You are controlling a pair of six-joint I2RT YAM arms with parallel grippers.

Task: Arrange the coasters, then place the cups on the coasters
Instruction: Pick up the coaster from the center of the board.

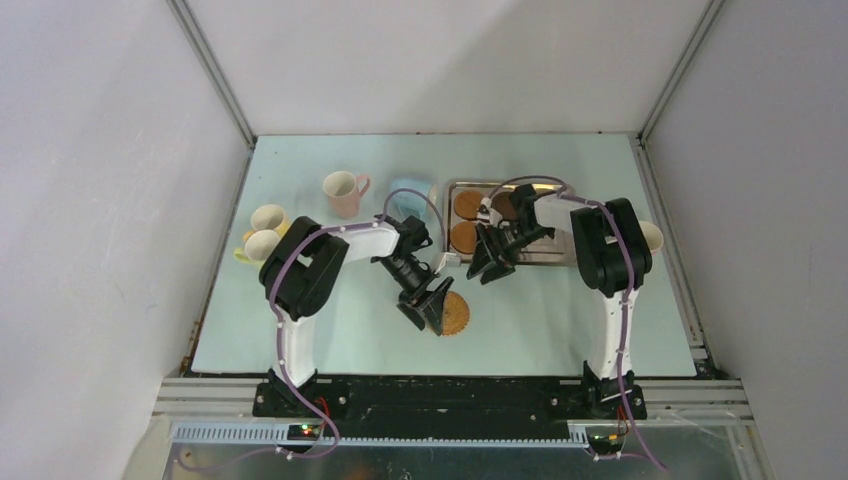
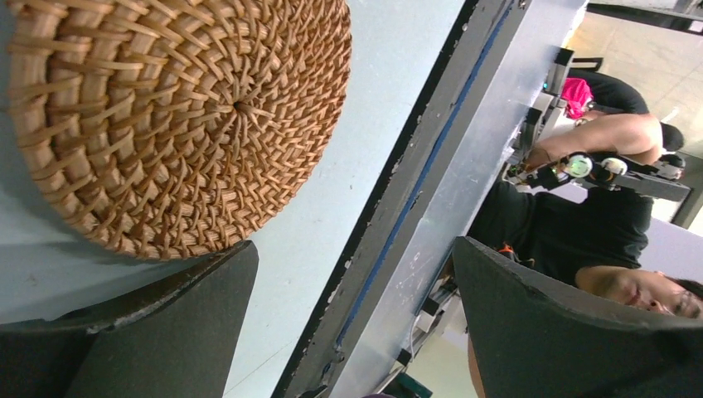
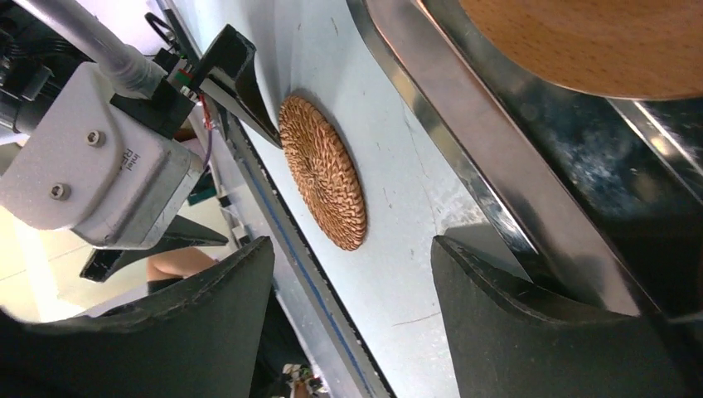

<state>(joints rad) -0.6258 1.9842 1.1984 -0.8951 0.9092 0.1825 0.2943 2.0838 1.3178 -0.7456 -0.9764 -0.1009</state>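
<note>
A round woven tan coaster [image 1: 457,313] lies flat on the pale table near the front middle; it fills the upper left of the left wrist view [image 2: 182,116]. My left gripper [image 1: 428,316] [image 2: 352,249] hangs open right beside the coaster's left edge, with nothing between its fingers. My right gripper [image 1: 488,268] [image 3: 352,245] is open and empty over the table by the steel tray's [image 1: 540,258] front-left corner. More coasters [image 1: 467,204] lie in the tray, one smooth wooden one [image 3: 597,41] close by. A pink cup [image 1: 342,192] stands and a light blue cup [image 1: 412,190] lies on its side at the back.
Two cream cups [image 1: 266,230] stand together at the left edge. A pale cup [image 1: 652,236] is half hidden behind the right arm. The tray's rim [image 3: 464,124] runs just right of my right fingers. The table's front edge [image 2: 390,215] lies close to the woven coaster.
</note>
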